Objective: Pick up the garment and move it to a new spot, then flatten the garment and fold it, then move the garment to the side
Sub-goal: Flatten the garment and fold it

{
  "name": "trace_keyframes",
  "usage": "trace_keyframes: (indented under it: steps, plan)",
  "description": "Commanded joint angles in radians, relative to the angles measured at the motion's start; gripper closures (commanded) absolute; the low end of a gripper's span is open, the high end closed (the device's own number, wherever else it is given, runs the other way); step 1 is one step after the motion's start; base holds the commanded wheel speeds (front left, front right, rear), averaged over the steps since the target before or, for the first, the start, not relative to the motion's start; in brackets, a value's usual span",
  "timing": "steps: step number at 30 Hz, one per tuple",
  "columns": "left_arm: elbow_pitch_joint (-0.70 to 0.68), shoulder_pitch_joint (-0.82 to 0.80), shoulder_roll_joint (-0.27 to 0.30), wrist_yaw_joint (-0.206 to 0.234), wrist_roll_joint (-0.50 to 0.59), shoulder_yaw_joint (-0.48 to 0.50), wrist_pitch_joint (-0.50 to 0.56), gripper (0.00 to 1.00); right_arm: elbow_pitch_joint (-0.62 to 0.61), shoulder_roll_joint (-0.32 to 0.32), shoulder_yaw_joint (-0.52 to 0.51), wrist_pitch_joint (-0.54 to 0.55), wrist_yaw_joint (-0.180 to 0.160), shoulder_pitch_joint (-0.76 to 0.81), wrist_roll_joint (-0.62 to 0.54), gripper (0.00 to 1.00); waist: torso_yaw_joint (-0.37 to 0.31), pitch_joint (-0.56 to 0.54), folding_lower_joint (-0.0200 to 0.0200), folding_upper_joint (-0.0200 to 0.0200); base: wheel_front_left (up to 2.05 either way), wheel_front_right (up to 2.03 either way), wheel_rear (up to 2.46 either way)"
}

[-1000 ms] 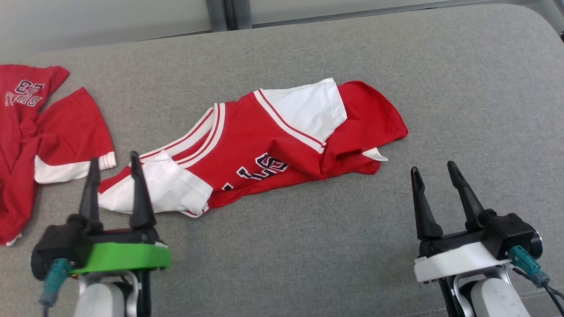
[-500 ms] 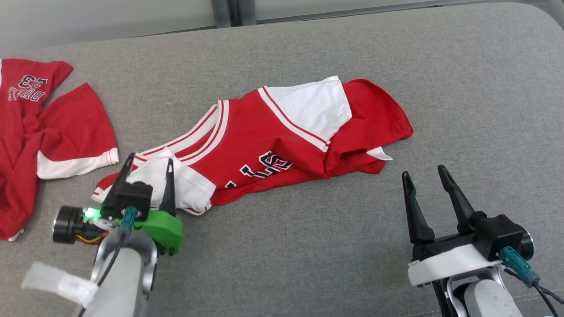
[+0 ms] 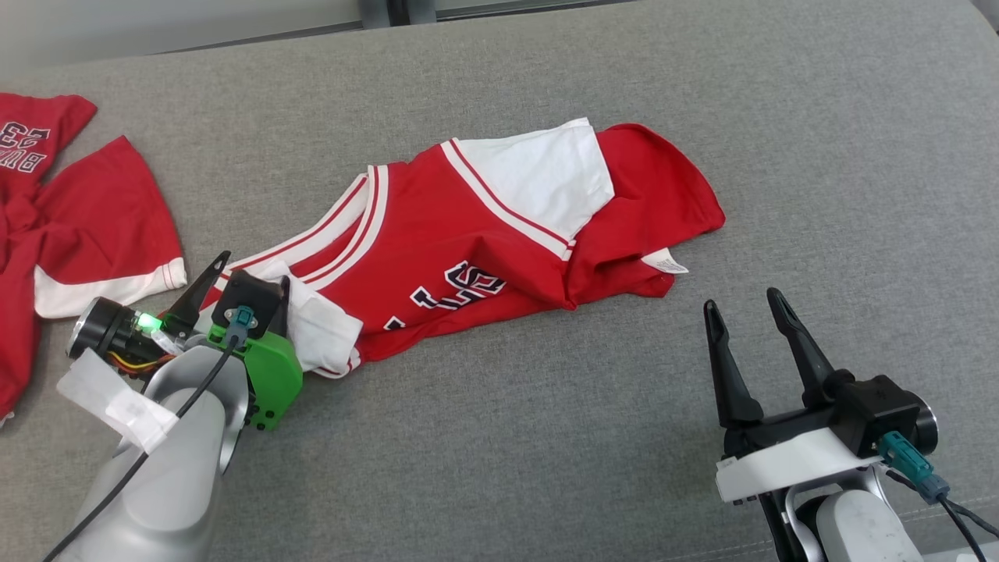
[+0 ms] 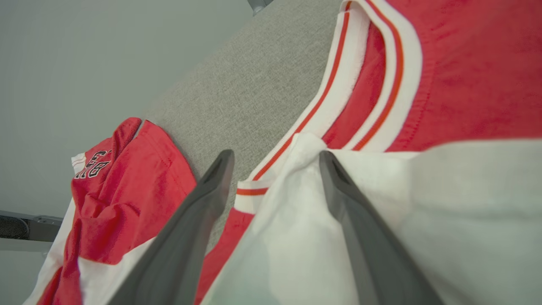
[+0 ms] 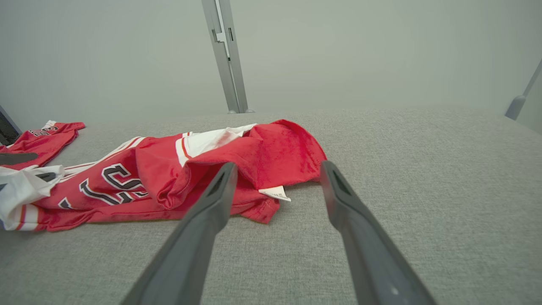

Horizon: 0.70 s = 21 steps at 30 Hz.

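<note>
Head view: shows the garment crumpled on the grey cushion, unflattened, unfolded, with the left gripper wide open at its white sleeve and the right gripper open, well clear. Left wrist view: puts sleeve cloth between spread fingers, unpinched. Right wrist view: confirms parted jaws short of the hem; seemingly barely begun, pickup onward remaining.

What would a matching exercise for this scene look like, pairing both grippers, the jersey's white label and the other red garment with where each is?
1 left gripper
2 right gripper
3 white label
4 other red garment

A at the grey surface's left edge
B open over bare surface, clear of the jersey
C open, fingers at the jersey's white sleeve
D poking from the jersey's end nearest the right gripper

Pairs: 1-C, 2-B, 3-D, 4-A
</note>
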Motion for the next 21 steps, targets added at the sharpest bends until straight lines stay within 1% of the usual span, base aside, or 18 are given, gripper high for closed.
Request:
trace_keyframes:
  steps: [1,5,7,8,11,15,17,21]
  plan:
    - [0.01,-0.023,0.013,-0.012,0.012,-0.013,0.014,0.0,-0.001,-0.002,0.002,0.0,-0.002,-0.014,0.009,0.0,-0.006,0.012,0.0,0.0,0.0,0.0,0.0]
    - [0.028,-0.047,0.025,-0.032,0.033,-0.054,0.039,0.0,0.0,-0.002,0.003,0.0,-0.002,-0.02,0.01,0.0,-0.011,0.02,0.0,0.0,0.0,0.0,0.0]
    - [0.034,-0.05,0.032,-0.039,0.037,-0.069,0.05,0.6,0.001,-0.002,0.002,0.0,-0.002,-0.022,0.01,0.0,-0.013,0.021,0.0,0.0,0.0,0.0,0.0]
    - [0.037,-0.05,0.035,-0.04,0.04,-0.074,0.055,1.0,0.001,-0.002,0.002,0.0,-0.002,-0.022,0.01,0.0,-0.014,0.021,0.0,0.0,0.0,0.0,0.0]
    - [0.023,-0.05,0.045,-0.041,0.041,-0.085,0.038,1.0,0.0,-0.002,-0.001,0.0,-0.002,-0.017,0.013,0.0,-0.015,0.016,0.0,0.0,0.0,0.0,0.0]
    - [-0.036,-0.027,0.049,-0.01,0.017,-0.07,-0.024,1.0,0.005,-0.001,0.006,0.0,-0.002,-0.009,0.027,0.0,-0.008,0.01,0.0,0.0,0.0,0.0,0.0]
    - [-0.079,-0.003,0.049,0.006,-0.003,-0.051,-0.052,1.0,0.03,-0.002,0.018,0.0,-0.002,0.001,0.107,0.0,0.002,0.009,0.0,0.0,0.0,0.0,0.0]
    - [-0.198,0.05,0.054,0.038,-0.05,-0.014,-0.124,1.0,0.135,-0.003,0.056,0.0,-0.001,-0.037,0.182,0.0,0.031,0.006,0.0,0.0,0.0,0.0,0.0]
